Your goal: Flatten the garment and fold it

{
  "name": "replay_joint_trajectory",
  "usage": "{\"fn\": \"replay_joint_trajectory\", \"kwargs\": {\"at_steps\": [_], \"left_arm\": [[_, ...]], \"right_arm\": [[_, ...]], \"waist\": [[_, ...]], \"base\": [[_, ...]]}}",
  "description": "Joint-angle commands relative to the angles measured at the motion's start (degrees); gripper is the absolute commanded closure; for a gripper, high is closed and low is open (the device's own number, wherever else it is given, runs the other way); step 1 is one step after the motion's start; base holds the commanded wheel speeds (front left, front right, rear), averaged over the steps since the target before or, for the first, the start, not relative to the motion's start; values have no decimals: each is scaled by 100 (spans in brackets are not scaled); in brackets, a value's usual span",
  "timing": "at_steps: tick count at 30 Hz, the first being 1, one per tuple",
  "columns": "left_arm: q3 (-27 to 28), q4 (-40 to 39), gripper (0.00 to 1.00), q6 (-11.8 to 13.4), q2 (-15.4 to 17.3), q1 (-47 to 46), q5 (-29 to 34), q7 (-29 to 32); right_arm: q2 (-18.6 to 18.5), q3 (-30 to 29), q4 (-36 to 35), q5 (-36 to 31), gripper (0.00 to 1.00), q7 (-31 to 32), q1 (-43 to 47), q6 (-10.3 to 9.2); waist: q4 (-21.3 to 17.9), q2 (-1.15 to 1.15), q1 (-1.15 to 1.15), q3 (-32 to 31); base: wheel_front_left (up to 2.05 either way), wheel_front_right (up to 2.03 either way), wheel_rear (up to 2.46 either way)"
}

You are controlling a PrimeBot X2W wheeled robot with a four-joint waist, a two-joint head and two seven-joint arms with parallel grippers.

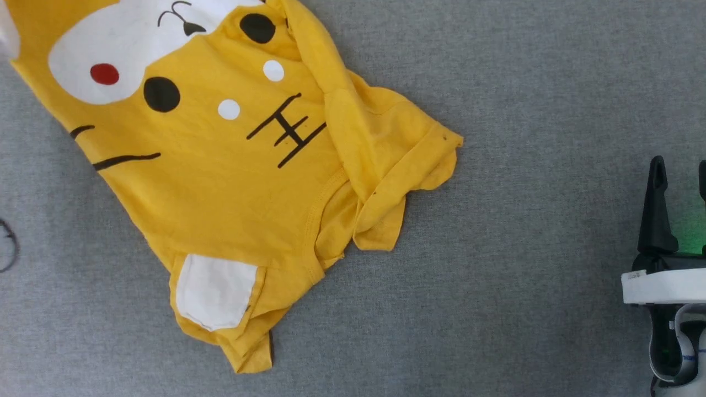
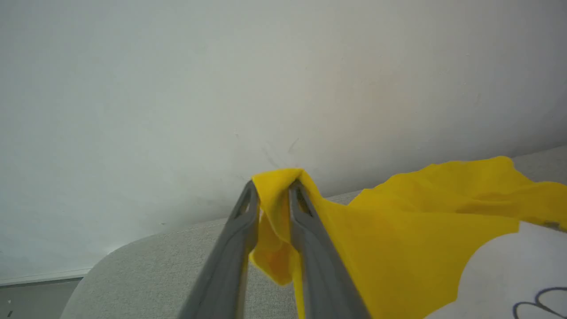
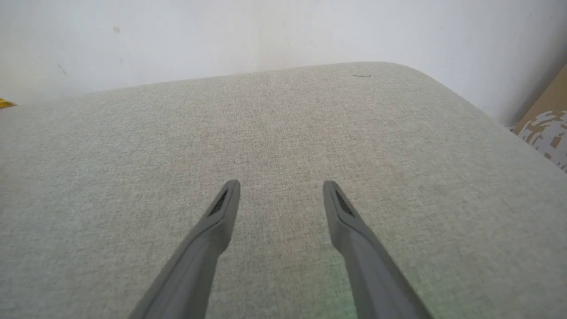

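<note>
Head view: yellow garment [image 1: 220, 182] lies print-up, right side bunched and folded.

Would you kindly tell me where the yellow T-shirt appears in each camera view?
Head view: T-shirt across the upper left, print up.
Left wrist view: T-shirt lower right, edge bunched between the left gripper's jaws.
Right wrist view: T-shirt sliver at the left edge.
Shared landmark: the grey fabric surface beneath.

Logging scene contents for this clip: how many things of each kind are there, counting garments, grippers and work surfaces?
garment: 1
grippers: 2 (left gripper, yellow cloth between its fingers; right gripper, open)
grey table: 1
Total: 4
</note>
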Motion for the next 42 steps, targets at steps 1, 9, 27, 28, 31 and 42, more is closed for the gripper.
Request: {"fn": "replay_joint_trajectory", "kwargs": {"at_steps": [1, 9, 27, 28, 31, 42], "left_arm": [[27, 112, 0, -8, -75, 35, -57, -121], [72, 160, 0, -164, -370, -69, -203, -991], [599, -3091, 0, 648, -1121, 3705, -992, -2116], [601, -3361, 0, 717, -1188, 4255, -1061, -2130], [592, -3604, 0, 772, -1270, 4755, -1074, -2148], [1299, -4399, 0, 644, -2403, 6659, -477, -2179]], "right_arm": [[6, 0, -35, -40, 0, -10, -104, -4], [6, -15, -52, -136, 0, 70, -104, -4], [6, -66, 128, -84, 0, 164, 460, -4], [6, -38, 139, -68, 0, 166, 511, -4], [6, -12, 159, -38, 0, 154, 563, -4], [6, 62, 258, 48, 0, 135, 930, -4]], "waist": [[39, 1, -1, 31], [307, 1, -1, -316], [589, 1, -1, -1582], [583, 1, -1, -1655], [571, 1, -1, -1723], [754, 1, -1, -2063]], "base": [[0, 0, 0], [0, 0, 0], [0, 0, 0], [0, 0, 0], [0, 0, 0], [0, 0, 0]]}}
